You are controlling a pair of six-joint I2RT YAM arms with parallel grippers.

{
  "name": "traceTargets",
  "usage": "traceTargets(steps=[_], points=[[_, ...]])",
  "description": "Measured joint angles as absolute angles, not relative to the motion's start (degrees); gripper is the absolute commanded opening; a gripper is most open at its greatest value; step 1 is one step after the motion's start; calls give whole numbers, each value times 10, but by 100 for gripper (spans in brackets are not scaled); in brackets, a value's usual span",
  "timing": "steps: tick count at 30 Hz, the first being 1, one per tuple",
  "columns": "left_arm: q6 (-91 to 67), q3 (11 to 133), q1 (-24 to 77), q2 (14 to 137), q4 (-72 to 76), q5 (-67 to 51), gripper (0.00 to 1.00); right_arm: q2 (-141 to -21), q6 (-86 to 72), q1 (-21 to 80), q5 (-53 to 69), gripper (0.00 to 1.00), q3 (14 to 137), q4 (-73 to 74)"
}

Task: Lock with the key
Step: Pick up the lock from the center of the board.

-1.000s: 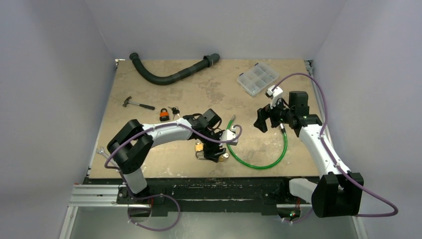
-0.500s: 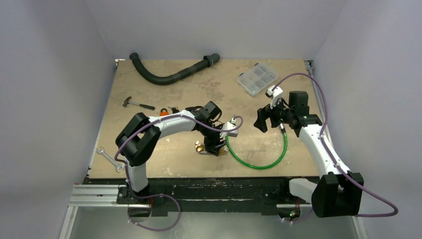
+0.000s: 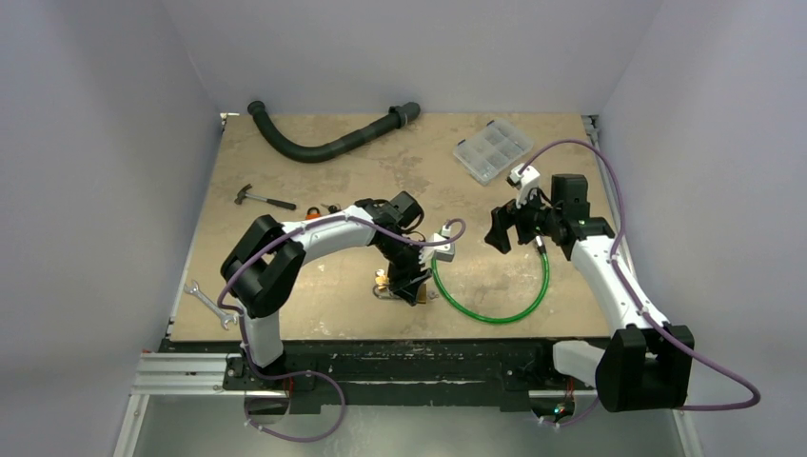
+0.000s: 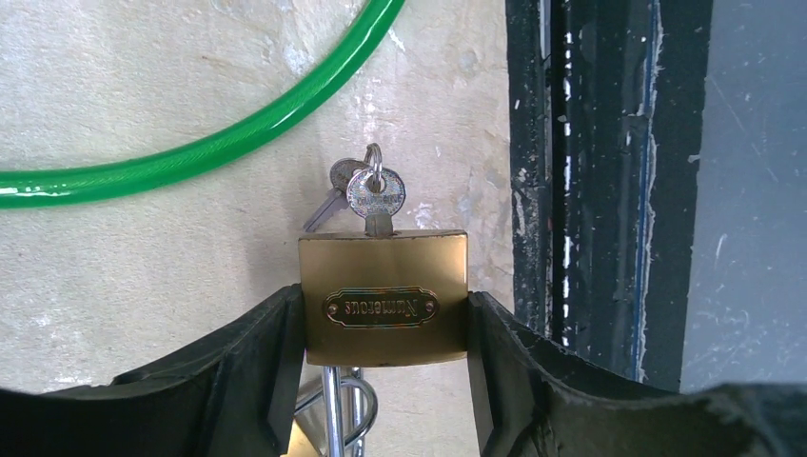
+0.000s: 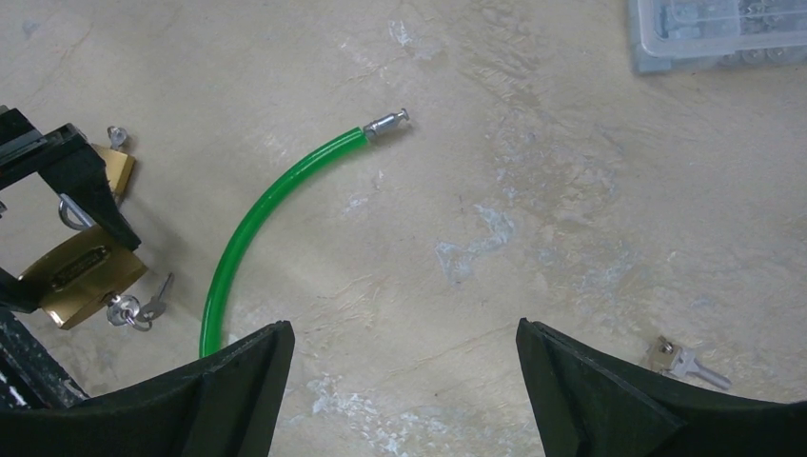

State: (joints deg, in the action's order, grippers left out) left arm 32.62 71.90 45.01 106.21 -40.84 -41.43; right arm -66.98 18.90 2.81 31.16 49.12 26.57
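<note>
A brass padlock stands between the fingers of my left gripper, which is shut on its body from both sides. A silver key sits in its keyhole, with another key on the same ring. Its steel shackle points back toward the wrist. In the top view the left gripper holds this padlock near the table's front middle. My right gripper hangs open over the table to the right, nothing between its fingers. From the right wrist view the padlock and its key show at far left.
A green cable loops right of the padlock. A second brass lock lies left of it. A loose key lies by the right gripper. At the back: organizer box, black hose, hammer, orange padlock. The table's black front edge is close.
My left arm has swung its forearm toward the back and turned the wrist; the held padlock has stayed in about the same place. The right arm has stayed put.
</note>
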Motion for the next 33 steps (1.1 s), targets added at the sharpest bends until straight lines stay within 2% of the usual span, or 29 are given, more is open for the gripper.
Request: traceTargets(steps=[12,20,27,33], points=[[332,762,430,1062,-465,-448,0,-665,204,28,344,96,490,266],[331,783,401,1058,-483,-461,0,-565,245,34,415,96,424,242],[328,770,403,988,-444,-423,0,-653,171,61,488,94,425,222],[356,765,420,928,-413,-373,0,-689,69,120,510,96,425,180]])
